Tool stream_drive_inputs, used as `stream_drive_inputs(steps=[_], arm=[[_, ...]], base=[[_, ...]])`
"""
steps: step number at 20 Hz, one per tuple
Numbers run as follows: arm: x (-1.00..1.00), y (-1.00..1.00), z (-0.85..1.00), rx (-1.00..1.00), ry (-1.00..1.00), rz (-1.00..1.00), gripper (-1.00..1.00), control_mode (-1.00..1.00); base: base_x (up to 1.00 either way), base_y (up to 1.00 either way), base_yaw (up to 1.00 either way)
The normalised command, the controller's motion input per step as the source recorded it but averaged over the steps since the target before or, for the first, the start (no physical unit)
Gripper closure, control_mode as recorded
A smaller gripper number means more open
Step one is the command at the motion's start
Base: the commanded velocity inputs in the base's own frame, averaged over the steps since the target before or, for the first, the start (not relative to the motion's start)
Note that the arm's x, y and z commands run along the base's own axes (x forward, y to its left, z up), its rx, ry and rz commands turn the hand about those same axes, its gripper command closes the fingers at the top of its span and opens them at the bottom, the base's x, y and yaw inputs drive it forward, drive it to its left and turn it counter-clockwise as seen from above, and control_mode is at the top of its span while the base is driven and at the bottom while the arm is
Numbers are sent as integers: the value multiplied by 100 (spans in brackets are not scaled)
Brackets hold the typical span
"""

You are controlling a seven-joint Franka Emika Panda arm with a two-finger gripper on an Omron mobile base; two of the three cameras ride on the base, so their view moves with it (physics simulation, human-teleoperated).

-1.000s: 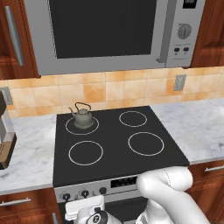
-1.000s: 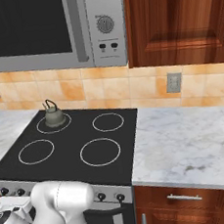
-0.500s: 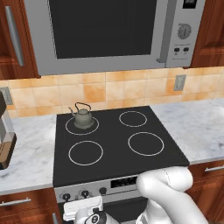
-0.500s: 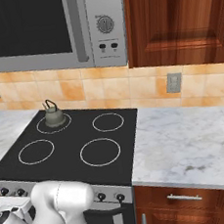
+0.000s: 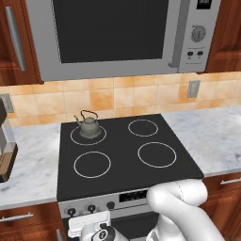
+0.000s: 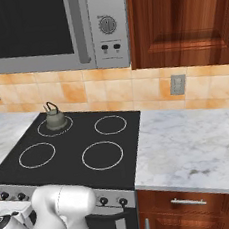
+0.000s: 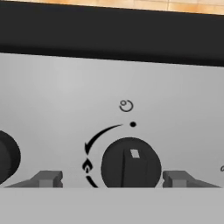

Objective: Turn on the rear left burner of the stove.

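The rear left burner [image 5: 88, 135] sits dark at the stove's [image 5: 122, 181] back left, under a kettle [image 5: 89, 125]; your gripper [image 7: 113, 178] is spread wide, fingertips [image 7: 49, 178] flanking a black knob [image 7: 131, 163] on the silver panel

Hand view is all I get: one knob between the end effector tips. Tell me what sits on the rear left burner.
Observer: A kettle sits on the rear left burner.
Operator: Report that burner's state.
Observer: Its inside is dark, not red; the other three rings are black too.
Operator: Say where the end effector is along the stove.
Observer: The end effector is at the left end of the stove's front panel, tips on either side of the knob.
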Motion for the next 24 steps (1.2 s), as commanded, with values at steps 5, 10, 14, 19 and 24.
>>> stream_drive_inputs(steps=[5, 10, 14, 19, 24], arm=[[0, 5, 0, -2, 1, 6, -100, -100], [0, 7, 9, -8, 2, 8, -100, -100], [0, 0, 14, -4, 1, 6, -100, -100], [1, 0, 7, 0, 2, 3, -100, -100], [19, 0, 0, 0, 0, 0, 100, -100]], base=[[0, 0, 0], [0, 0, 0], [0, 0, 0], [0, 0, 0], [0, 0, 0]])
